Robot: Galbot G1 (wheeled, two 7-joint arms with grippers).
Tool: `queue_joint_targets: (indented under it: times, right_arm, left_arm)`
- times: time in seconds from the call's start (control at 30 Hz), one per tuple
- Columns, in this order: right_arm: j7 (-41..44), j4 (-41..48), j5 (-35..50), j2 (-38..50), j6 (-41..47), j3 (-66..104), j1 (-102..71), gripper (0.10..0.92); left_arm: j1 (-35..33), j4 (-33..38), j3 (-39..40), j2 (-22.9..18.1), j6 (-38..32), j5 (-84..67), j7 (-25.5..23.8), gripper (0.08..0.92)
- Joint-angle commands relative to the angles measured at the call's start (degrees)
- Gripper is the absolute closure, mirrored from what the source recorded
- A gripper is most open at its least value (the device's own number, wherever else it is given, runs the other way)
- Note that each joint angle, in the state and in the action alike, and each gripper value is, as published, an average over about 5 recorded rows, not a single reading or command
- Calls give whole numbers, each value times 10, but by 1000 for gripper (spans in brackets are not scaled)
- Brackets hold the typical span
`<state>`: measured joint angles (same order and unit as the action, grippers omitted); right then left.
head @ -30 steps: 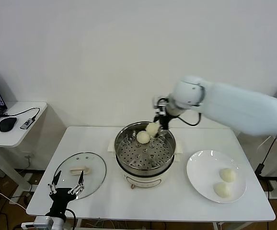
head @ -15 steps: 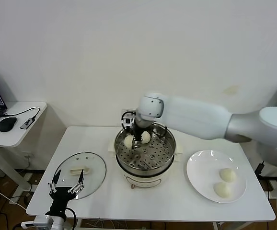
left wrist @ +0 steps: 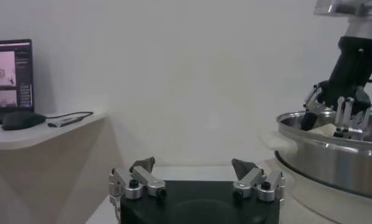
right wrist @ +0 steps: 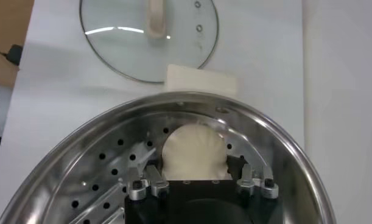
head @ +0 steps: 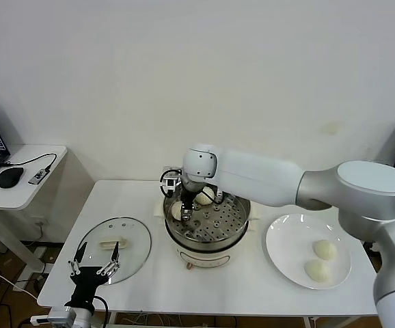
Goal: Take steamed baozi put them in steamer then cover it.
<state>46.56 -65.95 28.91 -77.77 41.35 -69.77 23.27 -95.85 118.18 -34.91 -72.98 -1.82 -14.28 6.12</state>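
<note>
the right tool (head: 184,208) reaches down inside the steamer (head: 235,231), at its left edge, jaws spread to either side of a steamed baozi (right wrist: 192,152) that sits on the perforated tray; it looks released rather than gripped, though contact is hard to judge. a second baozi (head: 205,196) lies just beside it, two more (head: 324,249) wait on the plate (head: 286,239). the left tool (head: 95,263) hangs open over the cover (head: 132,240) on the bench (head: 252,287), parked.
</note>
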Motion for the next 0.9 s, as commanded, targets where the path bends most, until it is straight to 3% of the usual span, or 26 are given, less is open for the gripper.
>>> queue_joint_targets:
  times: [0.03,0.13,0.33,0.67,0.9]
  right_arm:
    - [16,-24,0,14,3,2,23,266]
    - [44,-80,8,57,2,3,68,215]
    - [92,-201,-8,191,-19,-13,150,203]
    - [170,-325,-138,432,-115,-27,156,203]
    - [181,-366,-217,558,-172,-29,103,203]
  left_arm:
    - [1,-1,0,0,0,0,0,177]
    - [1,0,1,-1,1,0,0,177]
    - [-1,1,-5,6,2,-4,0,177]
    - [-1,1,0,10,3,-2,0,177]
    - [-3,1,8,7,2,6,0,177]
